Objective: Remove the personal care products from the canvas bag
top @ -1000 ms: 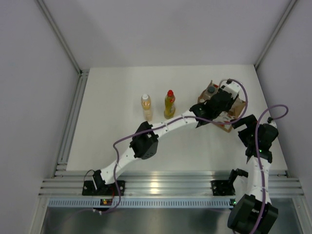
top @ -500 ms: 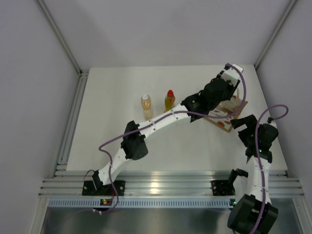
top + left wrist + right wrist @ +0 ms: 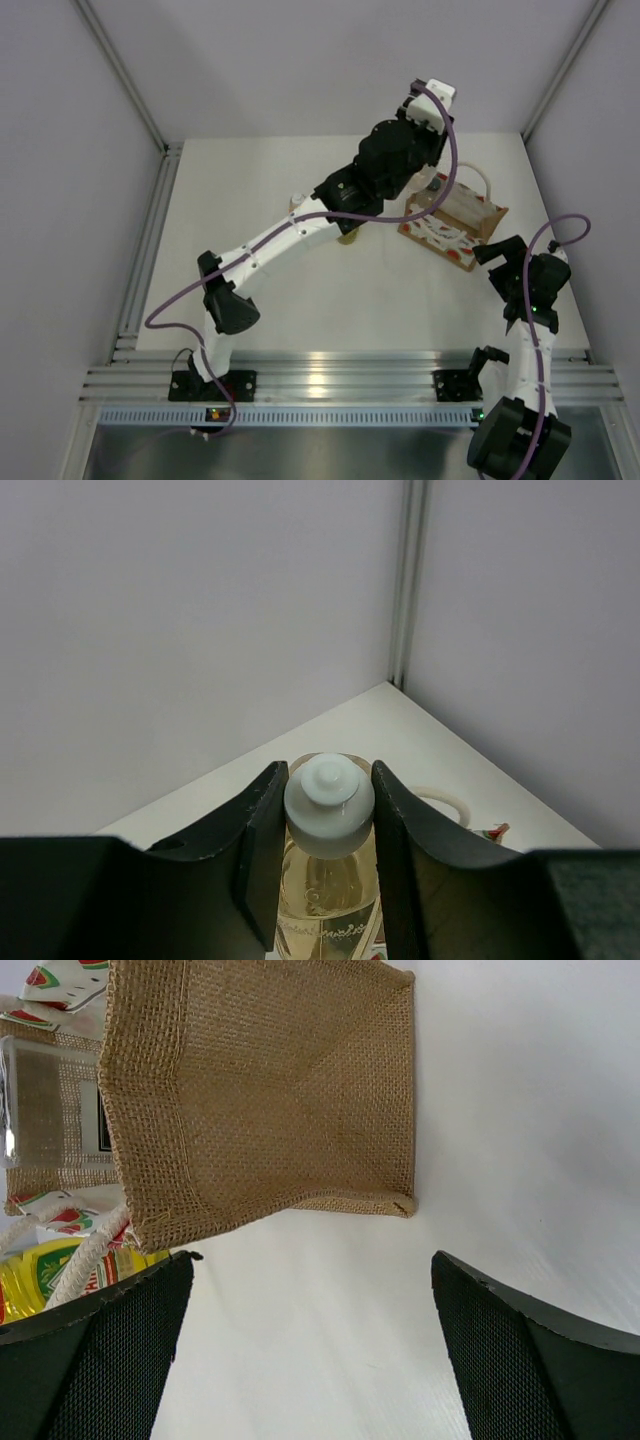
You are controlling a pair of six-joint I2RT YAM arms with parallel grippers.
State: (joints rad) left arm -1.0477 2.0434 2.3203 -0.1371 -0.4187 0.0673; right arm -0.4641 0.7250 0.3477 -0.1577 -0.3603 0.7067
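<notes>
My left gripper [image 3: 329, 780] is shut on the white cap of an amber bottle [image 3: 322, 890], held high in the air. In the top view the raised left arm [image 3: 400, 150] partly hides that bottle. The canvas bag [image 3: 455, 218] lies on the table at the right, with a clear bottle with a dark grey cap [image 3: 437, 187] at its mouth. An amber bottle [image 3: 297, 204] and a yellow bottle [image 3: 348, 236] stand on the table, mostly hidden behind the left arm. My right gripper [image 3: 310, 1270] is open just short of the bag's burlap side [image 3: 260, 1090], touching nothing.
White walls close in the table on three sides, with a corner post [image 3: 405, 580] behind the held bottle. The bag's cream handles [image 3: 80, 1250] loop by the yellow bottle [image 3: 40, 1275]. The right arm [image 3: 525, 290] stands near the table's right edge.
The left arm has risen out of the bag and swung back and to the left, carrying the amber bottle. The bag and the grey-capped bottle now show. The right arm has not moved.
</notes>
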